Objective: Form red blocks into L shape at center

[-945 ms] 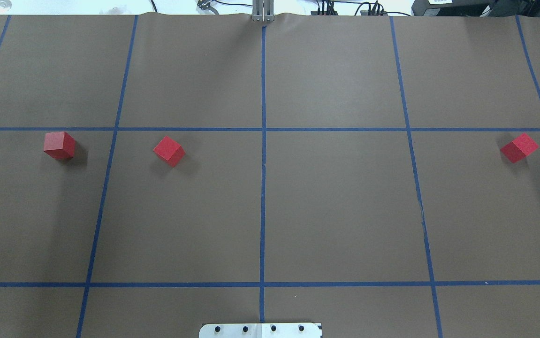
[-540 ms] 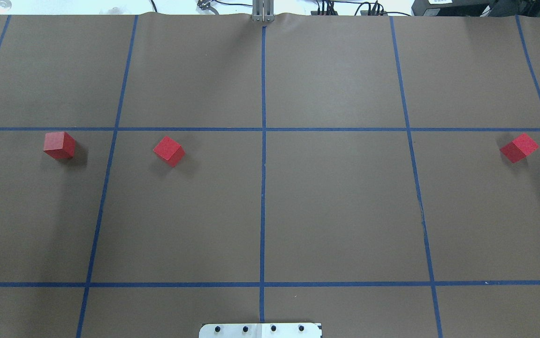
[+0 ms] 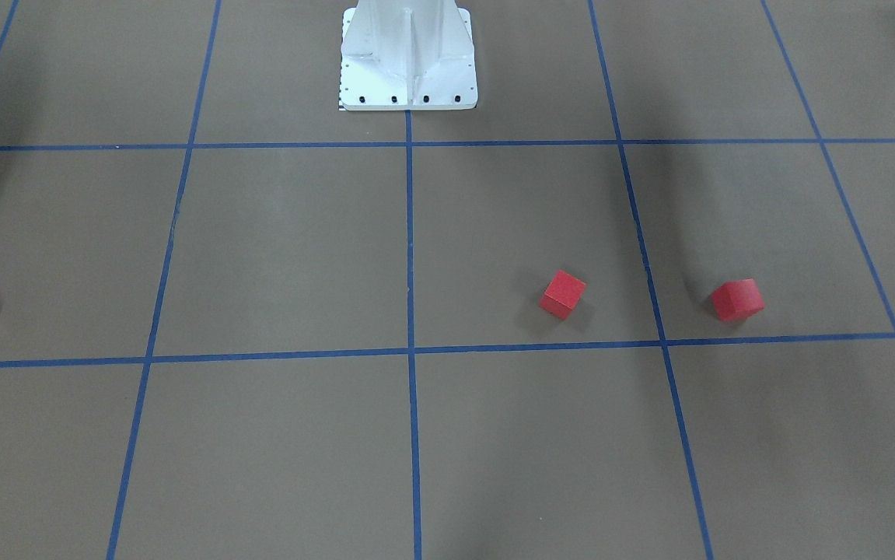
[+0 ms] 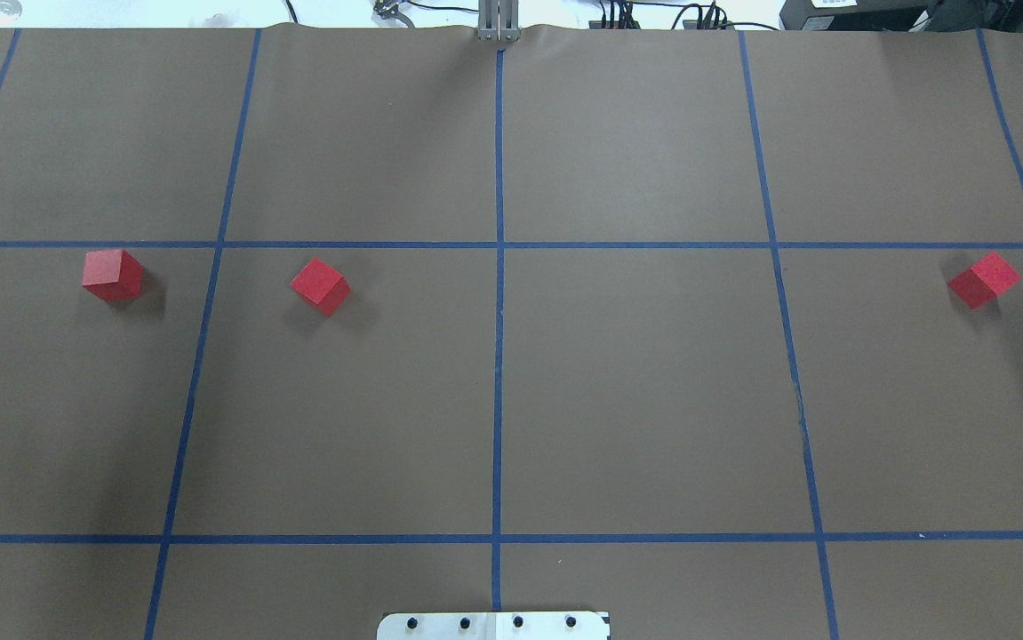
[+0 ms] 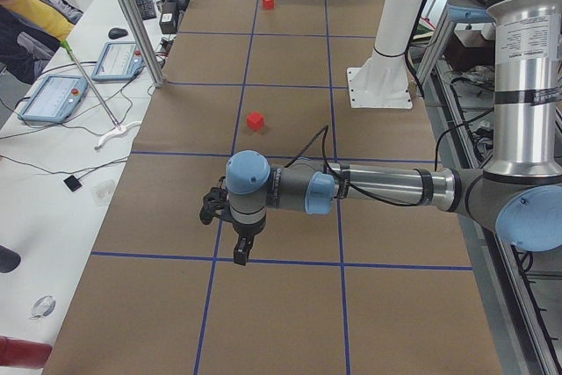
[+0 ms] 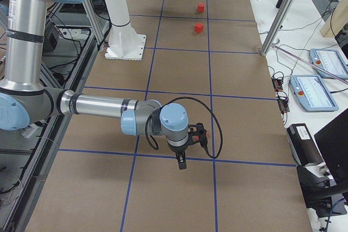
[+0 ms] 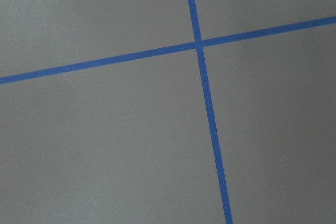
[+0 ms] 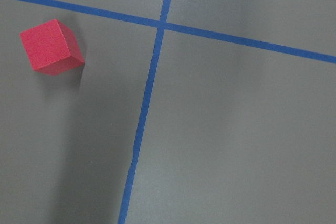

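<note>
Left of the middle tape line (image 4: 498, 391) we see a red block (image 4: 320, 286) and, farther left, a second block (image 4: 111, 275); a third block (image 4: 983, 280) lies far right. We cannot tell how open the left gripper (image 5: 238, 252) or right gripper (image 6: 181, 163) is

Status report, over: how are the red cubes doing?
Left gripper and right gripper hover; open or shut unclear. Three small matte red cubes scattered apart, none at centre tape line. Nothing seen blocking.

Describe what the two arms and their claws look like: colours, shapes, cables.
Left arm and right arm match: silver tube links, grey joints with light blue round caps. Each ends in a small black claw, left claw and right claw, with a thin black cable looping off the wrist. No markings are readable.
</note>
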### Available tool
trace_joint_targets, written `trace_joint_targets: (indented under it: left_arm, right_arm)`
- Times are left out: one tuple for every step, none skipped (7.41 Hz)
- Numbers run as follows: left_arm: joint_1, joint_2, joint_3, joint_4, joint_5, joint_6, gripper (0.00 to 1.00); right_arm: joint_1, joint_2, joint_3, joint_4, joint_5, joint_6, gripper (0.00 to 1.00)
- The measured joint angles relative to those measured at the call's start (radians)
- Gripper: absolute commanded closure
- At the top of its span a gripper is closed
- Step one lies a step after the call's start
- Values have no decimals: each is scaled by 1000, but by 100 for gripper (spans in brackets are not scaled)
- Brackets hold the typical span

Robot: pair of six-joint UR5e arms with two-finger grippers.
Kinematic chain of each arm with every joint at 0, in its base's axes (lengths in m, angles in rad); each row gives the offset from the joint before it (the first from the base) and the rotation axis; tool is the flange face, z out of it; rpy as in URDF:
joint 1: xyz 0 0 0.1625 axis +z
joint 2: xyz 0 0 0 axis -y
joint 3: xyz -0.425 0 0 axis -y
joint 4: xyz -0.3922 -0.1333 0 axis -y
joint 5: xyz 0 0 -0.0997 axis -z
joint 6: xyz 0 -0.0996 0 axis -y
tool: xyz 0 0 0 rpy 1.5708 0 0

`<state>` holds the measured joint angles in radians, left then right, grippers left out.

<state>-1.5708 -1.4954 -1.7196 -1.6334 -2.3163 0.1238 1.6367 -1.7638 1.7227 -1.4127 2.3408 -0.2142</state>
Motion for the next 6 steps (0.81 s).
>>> trace_joint_targets:
  left_arm:
    - [0, -29, 3, -17, 1, 1, 0]
    - [0, -63, 12, -39, 1, 1, 0]
    - [0, -94, 21, -54, -2, 1, 0]
    - [0, -115, 24, -63, -5, -8, 0]
    - [0, -126, 22, -69, -7, -32, 0]
    - [1, -131, 21, -85, -7, -58, 0]
  right_arm:
    - [0, 10, 2, 48, 10, 6, 0]
    - [0, 23, 4, 75, 29, 19, 0]
    - [0, 39, 1, 89, 38, 37, 0]
    - [-2, 55, -5, 94, 44, 51, 0]
    - [-16, 63, -10, 96, 49, 66, 0]
    - [-46, 67, -12, 97, 52, 96, 0]
